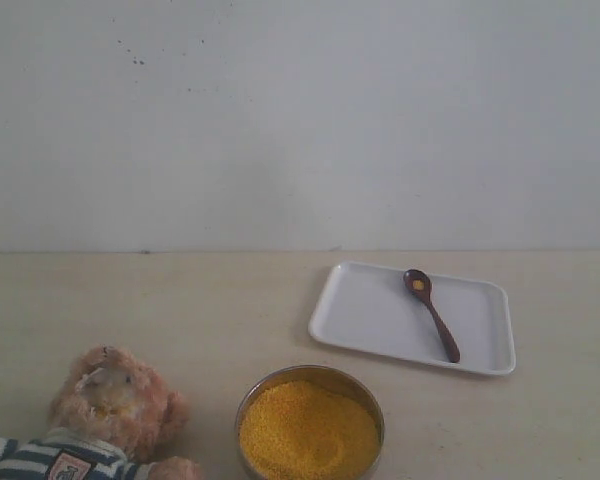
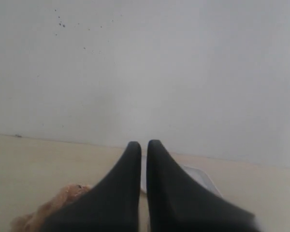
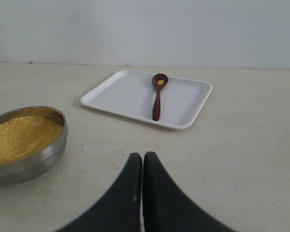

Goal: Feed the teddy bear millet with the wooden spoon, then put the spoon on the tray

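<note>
Pale worktop (image 1: 180, 310) before wall (image 1: 300, 120), left claw (image 2: 143, 144) and right claw (image 3: 142, 155) were pressed together, empty, wooden spoon (image 1: 435, 318) lay on tray (image 1: 365, 310), teddy bear (image 1: 110, 395) partly cropped.

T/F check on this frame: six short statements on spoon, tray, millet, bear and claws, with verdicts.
1. The wooden spoon lies on the tray. True.
2. The spoon's bowl is clean. False: a few yellow grains sit in it.
3. The right claw grips the spoon. False: it is shut on nothing, away from the tray.
4. The metal bowl is filled with millet. True.
5. The teddy bear sits on the tray. False: it is on the table, across the bowl from the tray.
6. The left claw is shut. True.
</note>
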`<state>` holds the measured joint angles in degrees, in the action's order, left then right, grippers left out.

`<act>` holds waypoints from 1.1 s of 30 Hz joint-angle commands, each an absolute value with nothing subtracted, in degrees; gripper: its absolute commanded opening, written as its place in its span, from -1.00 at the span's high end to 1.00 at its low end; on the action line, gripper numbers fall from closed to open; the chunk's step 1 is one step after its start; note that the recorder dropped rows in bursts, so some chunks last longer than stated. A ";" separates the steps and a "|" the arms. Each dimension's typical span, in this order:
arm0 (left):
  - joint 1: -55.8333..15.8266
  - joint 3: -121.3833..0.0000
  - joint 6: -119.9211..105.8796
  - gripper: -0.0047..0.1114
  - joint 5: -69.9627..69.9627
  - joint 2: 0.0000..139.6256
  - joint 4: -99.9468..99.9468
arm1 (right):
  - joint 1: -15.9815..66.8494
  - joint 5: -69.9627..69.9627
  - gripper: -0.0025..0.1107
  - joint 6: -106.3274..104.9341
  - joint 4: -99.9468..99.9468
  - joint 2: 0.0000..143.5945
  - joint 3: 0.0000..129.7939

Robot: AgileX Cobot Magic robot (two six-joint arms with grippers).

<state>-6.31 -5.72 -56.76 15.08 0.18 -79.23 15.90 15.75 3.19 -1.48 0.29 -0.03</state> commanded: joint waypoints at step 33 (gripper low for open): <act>-6.64 0.00 5.84 0.85 0.71 0.00 -11.05 | 15.97 15.68 0.96 3.08 -0.92 0.00 0.00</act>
<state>-6.31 -0.19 5.31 1.03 0.18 -11.62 15.90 15.75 3.19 -1.48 0.29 -0.03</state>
